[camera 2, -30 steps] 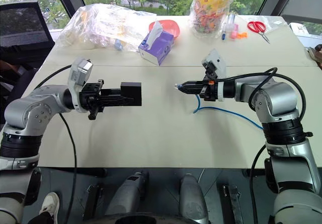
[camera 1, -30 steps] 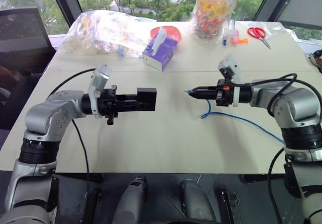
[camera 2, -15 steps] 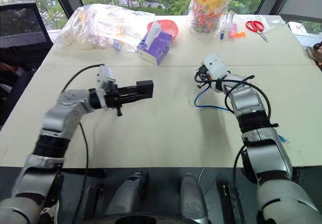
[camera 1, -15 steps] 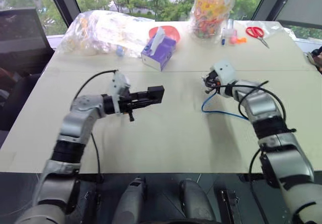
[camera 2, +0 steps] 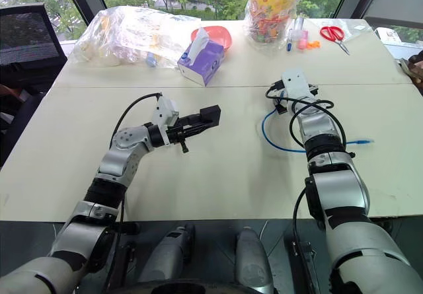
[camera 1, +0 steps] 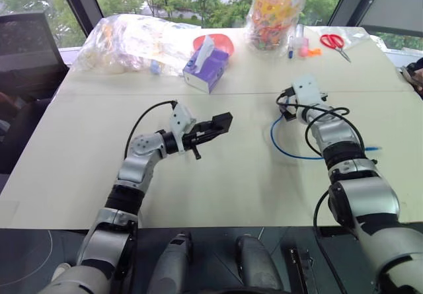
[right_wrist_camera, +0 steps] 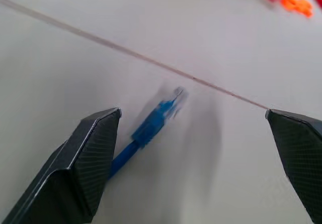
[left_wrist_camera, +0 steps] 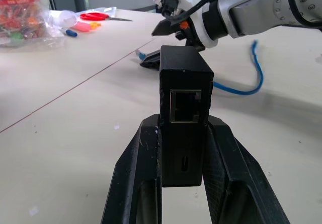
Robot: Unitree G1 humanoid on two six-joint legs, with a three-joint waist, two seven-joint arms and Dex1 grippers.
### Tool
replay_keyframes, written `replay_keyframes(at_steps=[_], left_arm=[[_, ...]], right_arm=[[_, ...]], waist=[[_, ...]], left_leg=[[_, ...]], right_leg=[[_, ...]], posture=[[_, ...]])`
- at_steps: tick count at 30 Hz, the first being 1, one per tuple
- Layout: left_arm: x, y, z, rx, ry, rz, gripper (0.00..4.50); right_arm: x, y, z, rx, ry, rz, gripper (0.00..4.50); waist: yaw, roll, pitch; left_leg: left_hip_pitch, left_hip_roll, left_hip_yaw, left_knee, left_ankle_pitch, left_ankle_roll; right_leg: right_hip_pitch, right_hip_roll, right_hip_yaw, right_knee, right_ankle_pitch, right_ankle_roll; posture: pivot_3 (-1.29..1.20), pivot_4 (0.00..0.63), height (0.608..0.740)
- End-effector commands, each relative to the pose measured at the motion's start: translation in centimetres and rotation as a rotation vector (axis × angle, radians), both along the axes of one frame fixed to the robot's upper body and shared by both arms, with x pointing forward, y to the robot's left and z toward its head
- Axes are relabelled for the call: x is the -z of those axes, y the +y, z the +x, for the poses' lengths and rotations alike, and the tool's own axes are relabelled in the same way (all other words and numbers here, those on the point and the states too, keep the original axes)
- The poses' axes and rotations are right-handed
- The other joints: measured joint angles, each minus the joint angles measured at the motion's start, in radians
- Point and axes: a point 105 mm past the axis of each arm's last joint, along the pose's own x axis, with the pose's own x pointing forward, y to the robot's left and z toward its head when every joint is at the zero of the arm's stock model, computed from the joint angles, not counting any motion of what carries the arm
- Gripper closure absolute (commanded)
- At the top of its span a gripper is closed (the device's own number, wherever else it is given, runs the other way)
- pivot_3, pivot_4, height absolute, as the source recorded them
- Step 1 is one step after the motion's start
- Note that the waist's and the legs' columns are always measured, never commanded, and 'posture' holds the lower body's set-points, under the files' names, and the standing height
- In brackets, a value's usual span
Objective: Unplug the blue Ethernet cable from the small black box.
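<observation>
The small black box (camera 1: 225,119) hangs above the table's middle, with my left gripper (camera 1: 215,125) shut on it. In the left wrist view the small black box (left_wrist_camera: 184,100) stands upright between the fingers (left_wrist_camera: 136,168), its port bare and facing the camera. The blue Ethernet cable (camera 1: 275,139) lies in a loop on the table to the right, trailing off toward the right edge. Its plug (right_wrist_camera: 155,117) lies loose and blurred between the wide-apart fingers of my right gripper (right_wrist_camera: 193,114), which is open over the table at the cable's far end (camera 1: 286,105).
At the table's far side stand a purple tissue box (camera 1: 207,66), a red bowl (camera 1: 219,41), a crumpled plastic bag (camera 1: 132,37) and a jar of colourful sweets (camera 1: 275,10). Red scissors (camera 1: 334,42) and markers (camera 1: 301,47) lie far right.
My right gripper swung forward and to the right, opened, and the blue plug came out of its grip. The left arm brought the black box toward the middle and lower.
</observation>
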Motion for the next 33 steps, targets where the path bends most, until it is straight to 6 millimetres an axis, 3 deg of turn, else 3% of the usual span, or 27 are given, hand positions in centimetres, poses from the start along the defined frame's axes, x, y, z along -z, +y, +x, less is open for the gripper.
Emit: replay_keyframes(at_steps=[1,7,15,17,24,25,33], left_arm=[[-0.5,-0.1,0.7,-0.041,-0.039,-0.023,4.0],[1.0,-0.4,2.6,-0.147,-0.01,-0.025,4.0],[3.3,-0.3,3.6,-0.167,0.054,-0.001,4.0],[3.9,0.0,3.6,-0.164,0.082,0.01,2.94],[5.2,2.3,3.2,-0.153,0.143,0.054,0.2],[5.1,2.6,3.1,-0.15,0.142,0.056,0.01],[2.9,5.6,2.0,-0.155,0.104,0.097,0.01]], right_arm=[[-5.5,-0.1,-0.3,-0.023,-0.2,0.144,0.07],[-7.3,2.0,-4.1,-0.16,-0.264,0.361,0.07],[-6.9,3.7,-8.1,-0.204,-0.23,0.37,0.07],[-7.0,3.9,-8.6,-0.212,-0.225,0.364,0.0],[-7.2,5.5,-10.5,-0.351,-0.179,0.315,0.0],[-7.2,5.7,-10.7,-0.369,-0.17,0.315,0.0],[-5.4,6.1,-14.0,-0.568,0.014,0.262,0.0]], waist=[[0.001,0.0,0.0],[0.008,0.0,0.0],[0.002,0.0,0.0],[0.003,0.0,0.0],[0.001,0.001,-0.001],[0.0,0.001,-0.001],[0.002,0.001,-0.001]], left_leg=[[0.0,0.0,0.0,0.0,0.0,0.0],[0.0,0.0,-0.001,0.001,0.0,0.0],[0.0,0.0,-0.001,0.003,0.0,0.0],[0.0,0.0,-0.001,0.003,0.0,0.0],[0.0,0.0,-0.001,0.003,0.0,0.0],[0.001,0.0,-0.001,0.003,0.0,0.0],[0.001,0.001,-0.001,0.002,0.0,0.001]], right_leg=[[0.0,0.0,0.0,0.0,0.0,0.0],[0.001,0.0,0.0,0.0,0.001,0.002],[0.001,0.0,0.0,0.0,0.001,0.002],[0.001,0.0,0.0,0.0,0.001,0.002],[0.002,0.0,-0.001,0.0,0.001,0.002],[0.002,0.0,-0.001,0.0,0.001,0.002],[0.002,0.0,0.0,0.0,0.001,0.002]], posture=[[0.0,0.15,0.728],[0.0,0.15,0.728],[0.0,0.15,0.728],[0.0,0.15,0.728],[0.0,0.15,0.728],[0.0,0.15,0.728],[0.0,0.15,0.728]])
